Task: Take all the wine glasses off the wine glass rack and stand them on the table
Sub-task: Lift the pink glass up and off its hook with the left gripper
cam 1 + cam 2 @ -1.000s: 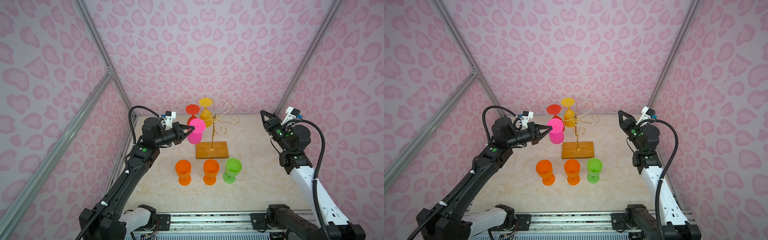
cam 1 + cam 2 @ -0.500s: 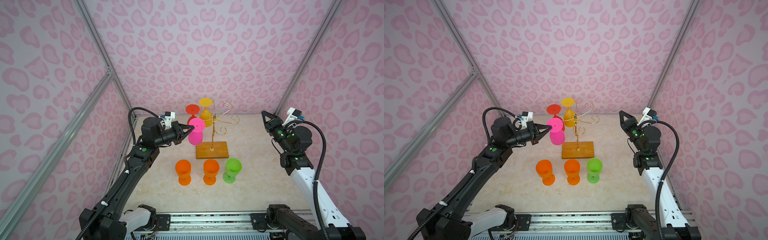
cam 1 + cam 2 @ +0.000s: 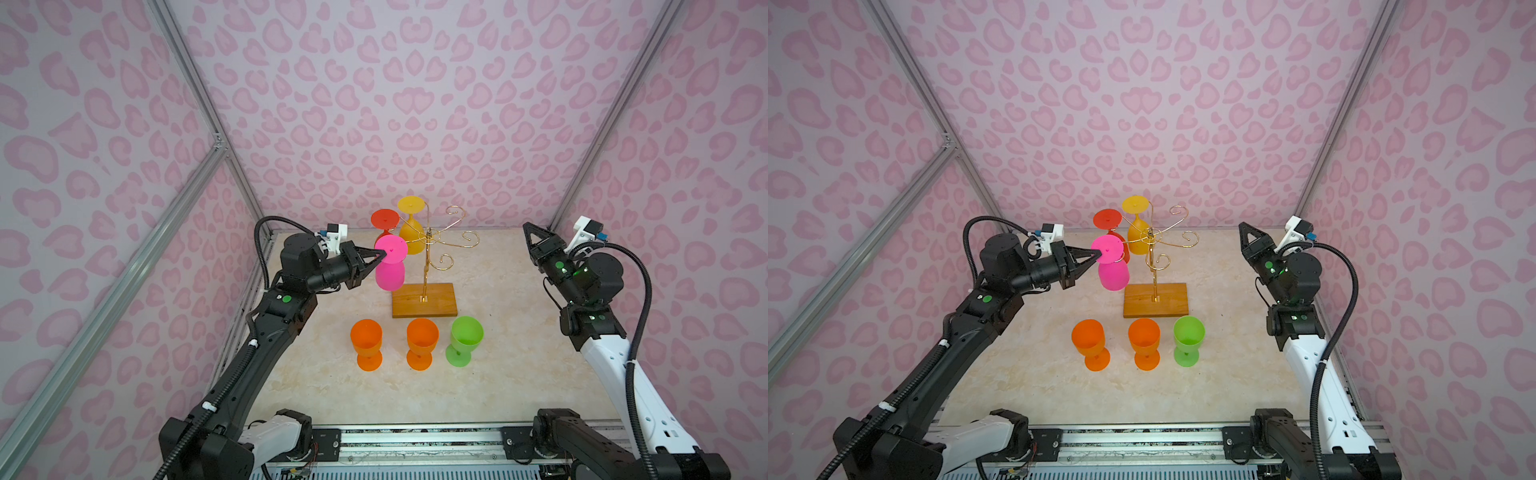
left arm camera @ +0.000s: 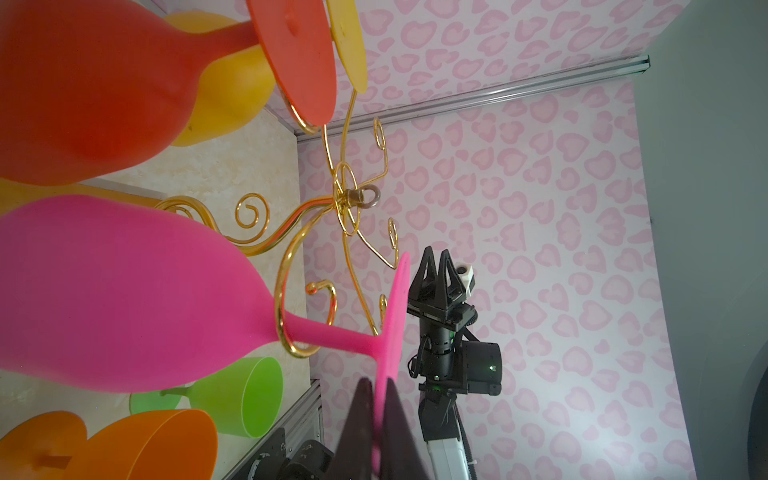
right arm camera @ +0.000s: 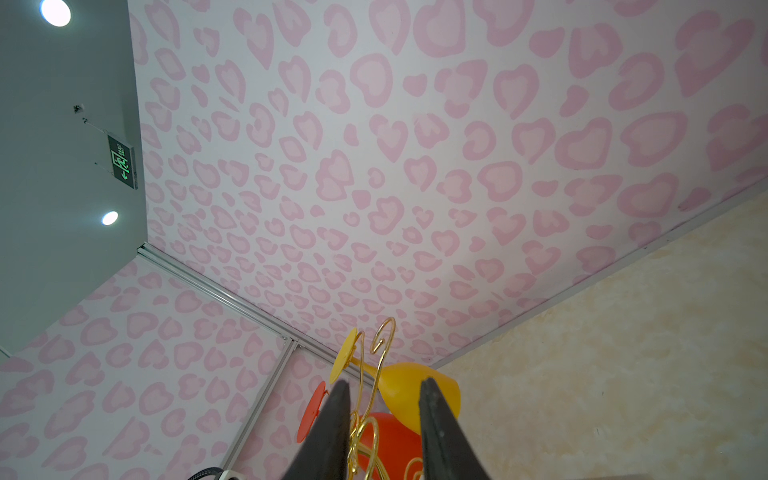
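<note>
A pink wine glass (image 3: 390, 275) (image 3: 1113, 275) (image 4: 124, 291) hangs upside down on the gold wire wine glass rack (image 3: 424, 266) (image 3: 1156, 270) (image 4: 347, 195). Its stem still sits inside a curled arm, as the left wrist view shows. My left gripper (image 3: 379, 257) (image 3: 1094, 255) (image 4: 376, 380) is shut on the rim of the glass's flat foot, reaching in from the left. My right gripper (image 3: 527, 226) (image 3: 1244, 226) (image 5: 382, 384) stands raised at the right, open and empty, well away from the rack.
A red glass (image 3: 384, 218) and a yellow glass (image 3: 411, 239) also hang on the rack, behind the pink one. Two orange glasses (image 3: 365, 343) (image 3: 422, 340) and a green glass (image 3: 466, 338) stand upright in front of the rack's wooden base (image 3: 424, 300). Patterned walls enclose the table.
My left gripper has edged slightly to the left with the pink glass's foot in it. The right arm has hardly moved.
</note>
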Robot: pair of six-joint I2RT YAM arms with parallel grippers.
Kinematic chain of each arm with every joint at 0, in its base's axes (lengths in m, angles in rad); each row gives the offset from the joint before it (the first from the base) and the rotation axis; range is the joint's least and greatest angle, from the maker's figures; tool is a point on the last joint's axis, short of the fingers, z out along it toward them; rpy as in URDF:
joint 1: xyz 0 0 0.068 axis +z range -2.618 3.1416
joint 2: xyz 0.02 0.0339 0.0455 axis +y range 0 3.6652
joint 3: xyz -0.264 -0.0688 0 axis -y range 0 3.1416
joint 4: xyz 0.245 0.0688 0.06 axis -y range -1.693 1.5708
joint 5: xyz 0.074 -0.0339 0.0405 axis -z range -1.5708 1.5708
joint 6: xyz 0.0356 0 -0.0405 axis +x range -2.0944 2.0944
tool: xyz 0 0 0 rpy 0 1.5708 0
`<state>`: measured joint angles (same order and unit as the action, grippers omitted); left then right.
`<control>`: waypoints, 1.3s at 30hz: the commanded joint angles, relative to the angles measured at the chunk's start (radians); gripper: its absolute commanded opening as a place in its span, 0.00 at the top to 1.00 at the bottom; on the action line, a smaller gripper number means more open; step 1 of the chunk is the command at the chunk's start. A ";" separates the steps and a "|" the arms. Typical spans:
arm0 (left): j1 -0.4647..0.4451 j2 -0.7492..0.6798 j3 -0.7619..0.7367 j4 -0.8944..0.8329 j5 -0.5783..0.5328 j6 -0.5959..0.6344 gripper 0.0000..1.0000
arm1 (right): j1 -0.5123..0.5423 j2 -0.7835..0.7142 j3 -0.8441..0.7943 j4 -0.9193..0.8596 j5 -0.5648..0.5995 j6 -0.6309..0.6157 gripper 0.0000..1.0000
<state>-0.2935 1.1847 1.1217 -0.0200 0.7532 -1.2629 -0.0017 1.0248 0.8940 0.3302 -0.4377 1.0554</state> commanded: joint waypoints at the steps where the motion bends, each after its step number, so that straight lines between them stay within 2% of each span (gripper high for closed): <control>1: 0.003 0.015 0.017 0.048 0.014 0.002 0.98 | -0.003 -0.003 -0.003 0.027 -0.010 0.000 0.70; 18: -0.002 0.118 0.103 0.060 0.027 0.014 0.98 | -0.012 0.001 -0.002 0.032 -0.013 0.005 0.70; 29: -0.070 0.163 0.147 0.057 0.047 0.036 0.98 | -0.015 0.006 -0.012 0.046 -0.021 0.013 0.71; 39: -0.125 0.137 0.092 0.055 0.049 0.045 0.98 | -0.021 -0.003 -0.018 0.040 -0.020 0.014 0.70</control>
<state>-0.4149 1.3403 1.2293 0.0017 0.7879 -1.2369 -0.0204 1.0245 0.8806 0.3470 -0.4458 1.0672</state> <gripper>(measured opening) 0.070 0.296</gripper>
